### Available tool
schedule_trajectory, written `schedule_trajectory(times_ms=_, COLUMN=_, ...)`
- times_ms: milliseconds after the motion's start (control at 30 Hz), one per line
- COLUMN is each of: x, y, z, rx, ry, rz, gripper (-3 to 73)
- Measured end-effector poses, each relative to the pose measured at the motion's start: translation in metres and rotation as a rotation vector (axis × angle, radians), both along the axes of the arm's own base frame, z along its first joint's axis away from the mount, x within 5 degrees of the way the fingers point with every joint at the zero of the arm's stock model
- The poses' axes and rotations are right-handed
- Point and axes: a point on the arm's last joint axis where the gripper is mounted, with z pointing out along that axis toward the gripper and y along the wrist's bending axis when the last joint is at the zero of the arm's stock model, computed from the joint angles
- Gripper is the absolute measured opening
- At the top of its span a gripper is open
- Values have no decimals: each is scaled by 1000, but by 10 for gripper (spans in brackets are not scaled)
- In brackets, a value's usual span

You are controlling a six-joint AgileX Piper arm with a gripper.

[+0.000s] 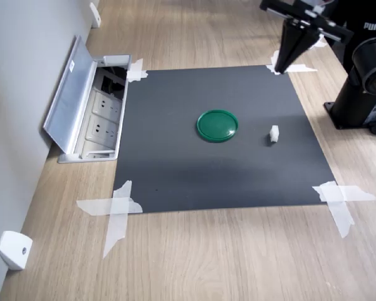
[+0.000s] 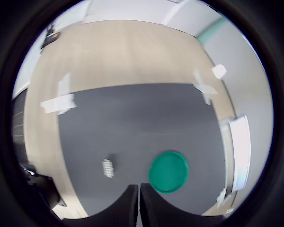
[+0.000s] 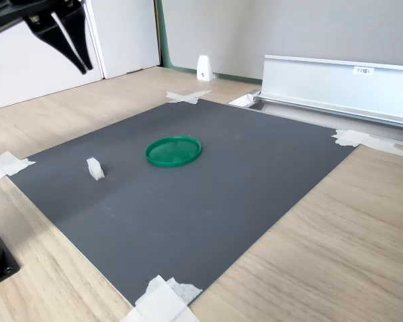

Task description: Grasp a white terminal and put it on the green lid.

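Note:
A tiny white terminal (image 1: 274,133) (image 3: 94,168) (image 2: 107,168) stands on the black mat (image 1: 175,169), a short way from the green lid (image 1: 217,125) (image 3: 174,150) (image 2: 168,171). The lid lies flat near the mat's middle with nothing on it. My gripper (image 1: 282,68) (image 3: 82,65) (image 2: 138,203) hangs high above the terminal's side of the mat, well clear of both. Its fingers are pressed together and hold nothing.
An open metal floor socket box (image 1: 91,113) (image 3: 336,80) borders the mat at the first exterior view's left. White tape strips (image 1: 116,210) hold the mat's corners. A white wedge bracket (image 1: 14,249) sits by the wall. The arm's black base (image 1: 363,88) stands at the first exterior view's right.

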Motion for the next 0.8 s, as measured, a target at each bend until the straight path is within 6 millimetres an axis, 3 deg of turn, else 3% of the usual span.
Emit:
schedule_trajectory(times_ms=167, x=-1, y=-1, z=4, rx=-17, ry=76, rz=23, gripper=30)
schedule_trajectory(times_ms=467, x=3, y=-12, z=8, rx=-131, ry=93, rz=4, gripper=248)
schedule_trajectory(times_ms=800, x=10, y=-8, z=26, rx=-72, ry=36, rz=-15, gripper=268)
